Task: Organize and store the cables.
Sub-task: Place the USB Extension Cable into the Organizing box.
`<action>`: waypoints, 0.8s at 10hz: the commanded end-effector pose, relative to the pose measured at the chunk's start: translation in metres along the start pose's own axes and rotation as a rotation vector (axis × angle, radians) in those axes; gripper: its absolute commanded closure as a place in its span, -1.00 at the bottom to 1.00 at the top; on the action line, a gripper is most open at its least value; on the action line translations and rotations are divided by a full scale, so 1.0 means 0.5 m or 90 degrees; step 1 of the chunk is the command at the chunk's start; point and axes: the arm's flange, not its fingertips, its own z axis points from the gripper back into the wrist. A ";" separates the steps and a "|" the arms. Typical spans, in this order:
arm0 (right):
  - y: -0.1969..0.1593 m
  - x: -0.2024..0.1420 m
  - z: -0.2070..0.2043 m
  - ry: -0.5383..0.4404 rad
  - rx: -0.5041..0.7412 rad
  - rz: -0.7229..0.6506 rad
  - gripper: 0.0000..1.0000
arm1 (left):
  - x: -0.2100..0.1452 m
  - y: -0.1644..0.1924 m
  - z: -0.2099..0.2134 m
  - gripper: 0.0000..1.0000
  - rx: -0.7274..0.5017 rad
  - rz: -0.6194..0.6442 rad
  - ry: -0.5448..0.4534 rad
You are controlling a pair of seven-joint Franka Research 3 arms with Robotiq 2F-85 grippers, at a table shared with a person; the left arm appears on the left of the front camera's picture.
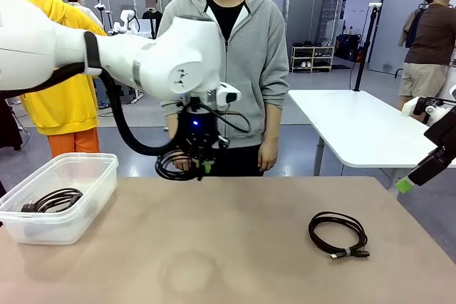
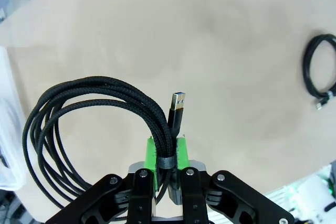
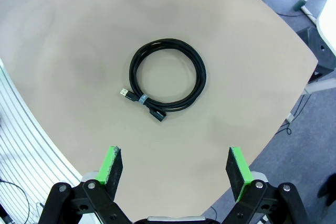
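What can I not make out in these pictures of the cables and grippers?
Front view: cloudy wall of the bin blurs how many cables lie inside.
Front view: the right gripper is partly cut off by the right edge.
Left wrist view: lower loops of the held cable run behind the left gripper.

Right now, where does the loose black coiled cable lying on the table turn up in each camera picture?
Front view: the black coiled rubber cable lies flat on the tan table top, right of the middle, towards the near edge.
Left wrist view: the same coil is at the right edge, in the upper half.
Right wrist view: it is in the middle of the picture.
Shared landmark: the tan table top beneath it.
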 end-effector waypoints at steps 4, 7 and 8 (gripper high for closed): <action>0.001 0.005 0.003 0.006 -0.007 -0.016 -1.00 | -0.060 0.309 0.096 0.67 -0.013 -0.047 -0.014; 0.001 0.005 0.003 0.006 -0.007 -0.016 -1.00 | -0.122 0.522 0.113 0.67 -0.041 0.006 -0.044; 0.001 0.005 0.003 0.006 -0.007 -0.016 -1.00 | -0.140 0.583 0.105 0.67 -0.041 0.023 -0.059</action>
